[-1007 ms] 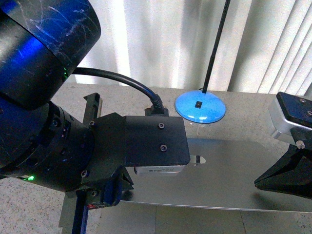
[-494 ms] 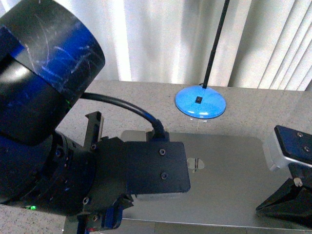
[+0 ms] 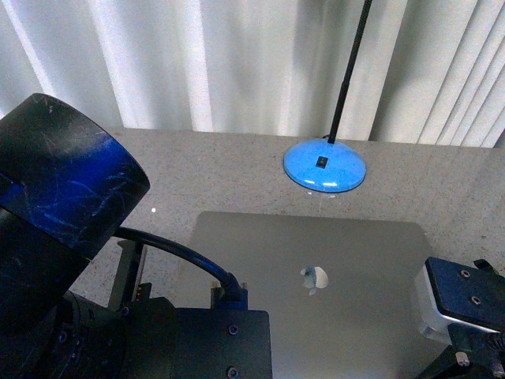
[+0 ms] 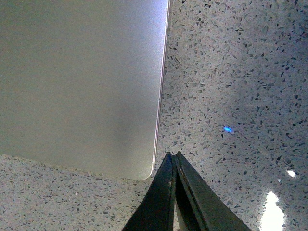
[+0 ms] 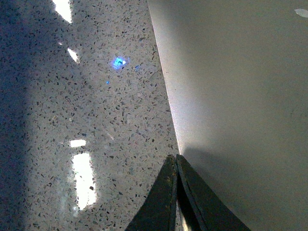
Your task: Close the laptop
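Note:
The grey-silver laptop lies flat on the speckled table with its lid down and the logo facing up. My left arm fills the lower left of the front view, at the laptop's near left corner. In the left wrist view the lid shows beside my left gripper, which is shut and empty, its tips over bare table just off the lid's rounded corner. My right gripper is shut and empty too, its tips at the edge of the lid.
A blue round lamp base with a thin black pole stands on the table behind the laptop. White curtains hang at the back. The grey speckled tabletop extends to the left and behind the laptop.
The lid has gone from partly raised to flat on the laptop's base. Both arms have drawn back toward the camera and lower in the front view.

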You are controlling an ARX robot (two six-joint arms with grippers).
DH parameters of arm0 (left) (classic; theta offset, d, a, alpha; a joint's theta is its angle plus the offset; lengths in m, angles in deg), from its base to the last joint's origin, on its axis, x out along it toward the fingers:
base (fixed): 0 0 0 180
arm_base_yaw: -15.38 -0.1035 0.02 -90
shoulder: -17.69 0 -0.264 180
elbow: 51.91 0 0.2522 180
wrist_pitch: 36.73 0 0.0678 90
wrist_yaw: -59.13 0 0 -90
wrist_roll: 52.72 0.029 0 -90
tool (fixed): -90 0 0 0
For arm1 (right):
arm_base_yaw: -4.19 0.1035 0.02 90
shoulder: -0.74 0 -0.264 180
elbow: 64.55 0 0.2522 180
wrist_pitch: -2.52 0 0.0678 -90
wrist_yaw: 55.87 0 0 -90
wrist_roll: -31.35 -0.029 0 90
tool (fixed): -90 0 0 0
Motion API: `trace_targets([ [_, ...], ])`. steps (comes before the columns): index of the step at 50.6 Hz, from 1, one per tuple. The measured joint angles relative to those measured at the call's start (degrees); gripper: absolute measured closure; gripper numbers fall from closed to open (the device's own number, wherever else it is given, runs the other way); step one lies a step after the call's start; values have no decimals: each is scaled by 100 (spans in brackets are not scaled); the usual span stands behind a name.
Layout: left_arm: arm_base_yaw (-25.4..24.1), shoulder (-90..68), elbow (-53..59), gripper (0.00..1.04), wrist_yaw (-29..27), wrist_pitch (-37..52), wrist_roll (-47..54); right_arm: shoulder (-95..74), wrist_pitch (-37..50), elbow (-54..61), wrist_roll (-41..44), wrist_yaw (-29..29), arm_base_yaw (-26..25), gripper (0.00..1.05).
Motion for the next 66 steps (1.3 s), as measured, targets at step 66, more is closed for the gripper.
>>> trace_targets([
  [66,-3939,4769,3281,101,101,4275,-4002,4387,5582,2087,-4852,-4334,437,102],
])
